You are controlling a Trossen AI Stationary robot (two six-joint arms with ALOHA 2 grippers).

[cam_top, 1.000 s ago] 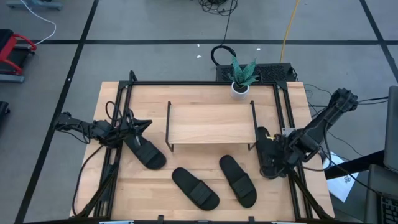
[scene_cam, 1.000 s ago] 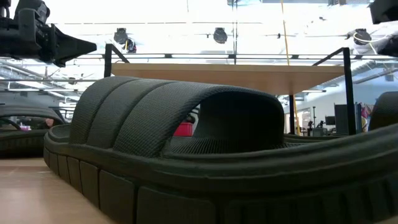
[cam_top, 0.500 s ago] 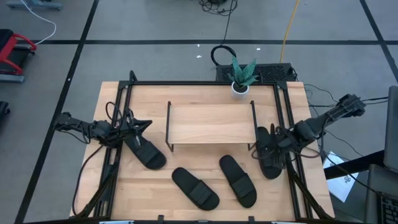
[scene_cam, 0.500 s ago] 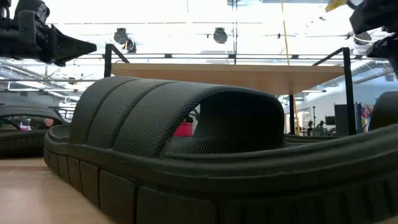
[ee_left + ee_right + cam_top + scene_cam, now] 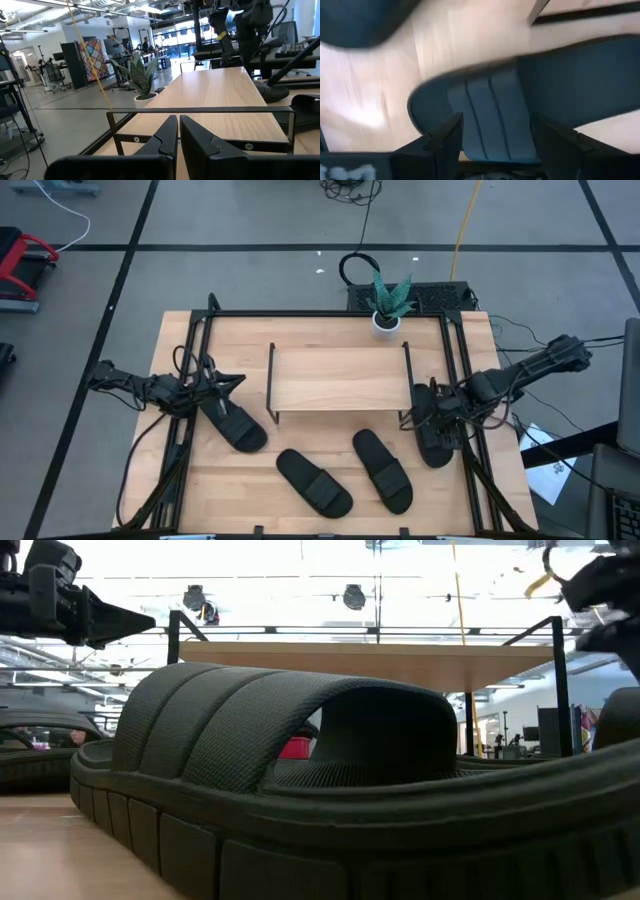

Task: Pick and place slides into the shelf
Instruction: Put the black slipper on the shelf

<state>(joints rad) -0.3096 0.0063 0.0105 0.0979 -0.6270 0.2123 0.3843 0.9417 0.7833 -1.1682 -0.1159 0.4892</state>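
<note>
Four black slides lie on the table: one at the left point(image 5: 236, 426), two near the front point(image 5: 314, 482) point(image 5: 382, 470), one at the right point(image 5: 434, 442). The shelf point(image 5: 338, 378) stands on the table's middle, its wooden top bare. My right gripper point(image 5: 430, 418) points steeply down over the right-hand slide, open, its fingers point(image 5: 445, 142) on either side of the ribbed strap point(image 5: 492, 112); no touch shows. My left gripper point(image 5: 230, 381) is shut and level at the table's left, above the left slide's far end, pointing at the shelf point(image 5: 220, 100).
A potted plant point(image 5: 386, 304) stands at the table's far edge behind the shelf. Black rails point(image 5: 460, 370) run along the table's sides. In the low view a front slide point(image 5: 300, 760) fills most of the picture. Bare wood lies in front of the shelf.
My right arm has swung and its wrist has rolled, carrying the open gripper a little toward the table's far edge and the shelf's right end, over the right-hand slide. The slides have stayed where they were.
</note>
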